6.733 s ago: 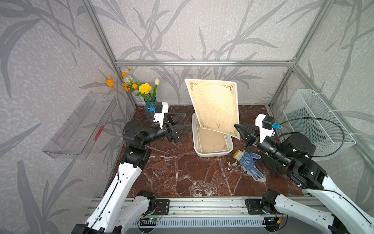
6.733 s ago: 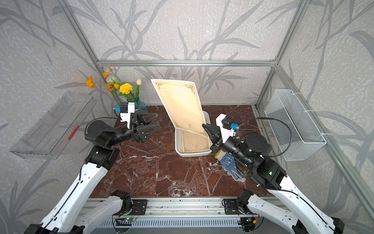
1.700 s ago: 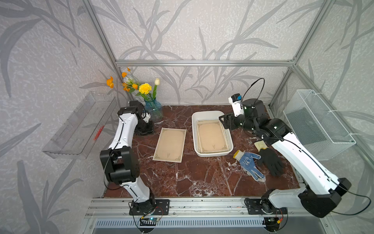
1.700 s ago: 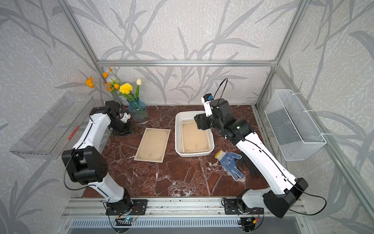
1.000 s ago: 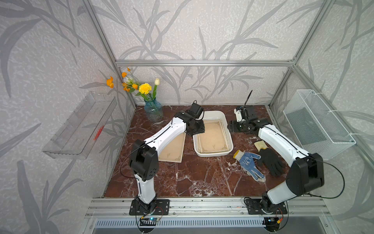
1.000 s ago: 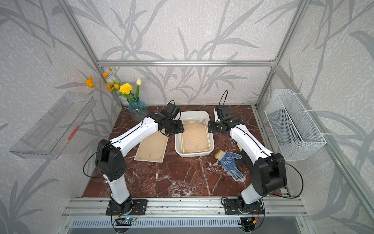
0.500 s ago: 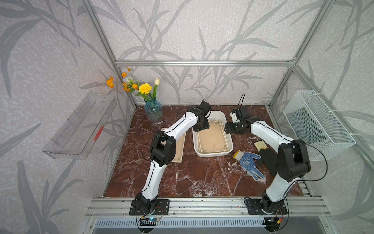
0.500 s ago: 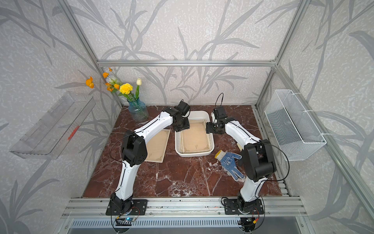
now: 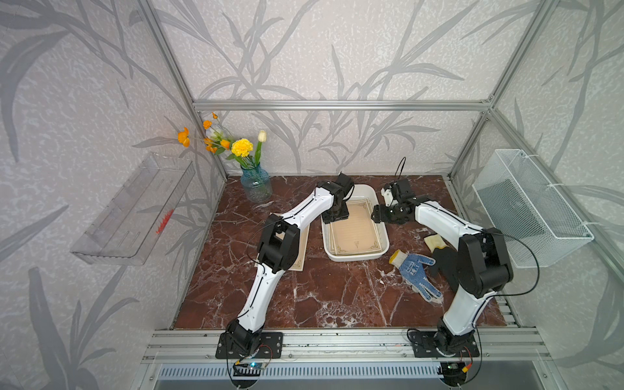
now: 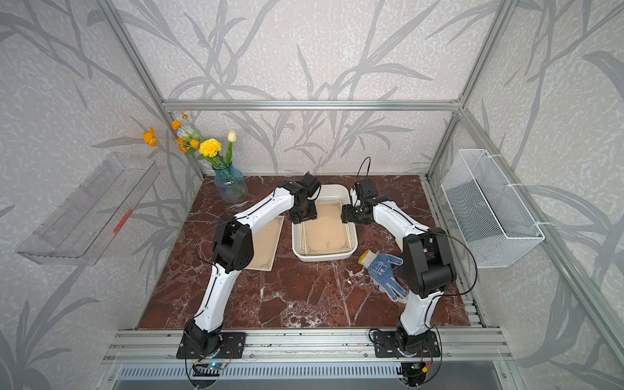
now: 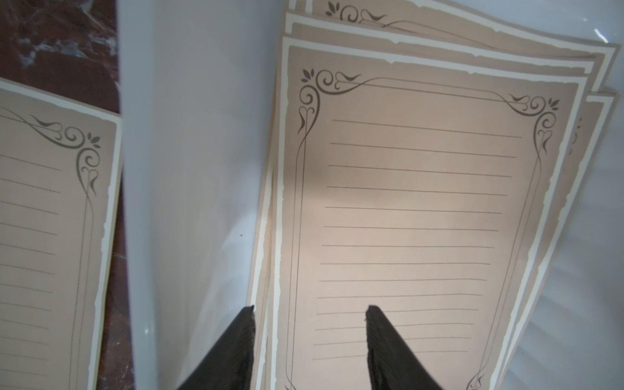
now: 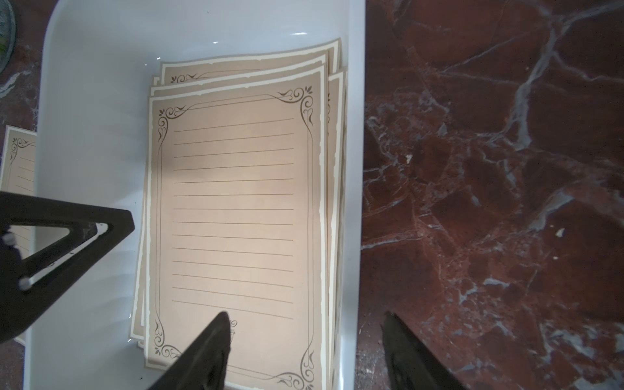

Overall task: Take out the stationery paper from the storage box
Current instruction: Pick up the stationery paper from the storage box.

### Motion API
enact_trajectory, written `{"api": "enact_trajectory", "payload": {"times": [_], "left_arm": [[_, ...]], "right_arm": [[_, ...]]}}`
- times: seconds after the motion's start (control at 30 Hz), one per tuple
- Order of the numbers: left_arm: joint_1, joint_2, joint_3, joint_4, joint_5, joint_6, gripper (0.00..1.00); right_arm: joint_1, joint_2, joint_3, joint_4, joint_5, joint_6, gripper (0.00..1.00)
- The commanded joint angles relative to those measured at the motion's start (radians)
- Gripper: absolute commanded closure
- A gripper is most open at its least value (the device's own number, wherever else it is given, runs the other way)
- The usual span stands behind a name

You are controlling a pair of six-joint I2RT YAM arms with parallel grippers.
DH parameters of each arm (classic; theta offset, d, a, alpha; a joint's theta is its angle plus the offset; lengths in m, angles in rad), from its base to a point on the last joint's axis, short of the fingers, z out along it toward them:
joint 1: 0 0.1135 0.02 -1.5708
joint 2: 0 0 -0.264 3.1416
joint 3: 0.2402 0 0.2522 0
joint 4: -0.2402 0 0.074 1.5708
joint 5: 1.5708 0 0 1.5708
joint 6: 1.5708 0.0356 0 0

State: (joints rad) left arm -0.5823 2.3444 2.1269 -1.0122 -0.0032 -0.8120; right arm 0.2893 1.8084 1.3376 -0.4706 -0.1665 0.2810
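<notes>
Stationery paper (image 9: 354, 227): fanned stack flat in storage box (image 9: 354, 258); loose sheet (image 10: 266, 243) on bench (image 9: 320, 297) beside it.
Left end effector (image 11: 310, 309): fingers apart over stack edge, clamping nothing.
Right end effector (image 12: 305, 314): fingers apart, straddling box wall.
Risk: pinch lifts several sheets; wall caught, box drags.
Long axis back-to-front; emblem end toward front.

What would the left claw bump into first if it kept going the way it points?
Probably the paper in the box: the left claw points down at the stack's edge, jaws open. Its height is hard to judge.
</notes>
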Motion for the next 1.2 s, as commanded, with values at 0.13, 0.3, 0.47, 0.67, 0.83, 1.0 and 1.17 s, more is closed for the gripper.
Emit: {"api": "enact_trajectory", "payload": {"times": [0.13, 0.3, 0.47, 0.67, 0.83, 1.0, 1.17], "left_arm": [[0.002, 0.049, 0.026, -0.019, -0.008, -0.006, 0.47], [0.009, 0.074, 0.033, -0.016, 0.009, -0.004, 0.47], [0.011, 0.095, 0.039, -0.016, 0.02, -0.007, 0.47], [0.018, 0.104, 0.039, -0.002, 0.049, -0.01, 0.47], [0.026, 0.101, 0.033, -0.004, 0.052, -0.013, 0.48], [0.03, 0.092, 0.029, 0.001, 0.058, -0.018, 0.51], [0.029, 0.07, 0.009, 0.026, 0.063, -0.019, 0.55]], "right_arm": [[-0.002, 0.023, -0.01, 0.023, -0.022, 0.001, 0.33], [-0.002, 0.028, -0.008, 0.023, -0.026, 0.001, 0.33], [-0.004, 0.022, -0.008, 0.02, -0.027, -0.004, 0.33], [-0.005, 0.017, -0.011, 0.02, -0.032, -0.005, 0.33], [-0.006, 0.015, -0.009, 0.015, -0.037, -0.006, 0.33], [-0.006, 0.008, -0.006, 0.013, -0.042, -0.003, 0.34], [-0.005, 0.0, -0.006, 0.011, -0.044, 0.0, 0.34]]}}
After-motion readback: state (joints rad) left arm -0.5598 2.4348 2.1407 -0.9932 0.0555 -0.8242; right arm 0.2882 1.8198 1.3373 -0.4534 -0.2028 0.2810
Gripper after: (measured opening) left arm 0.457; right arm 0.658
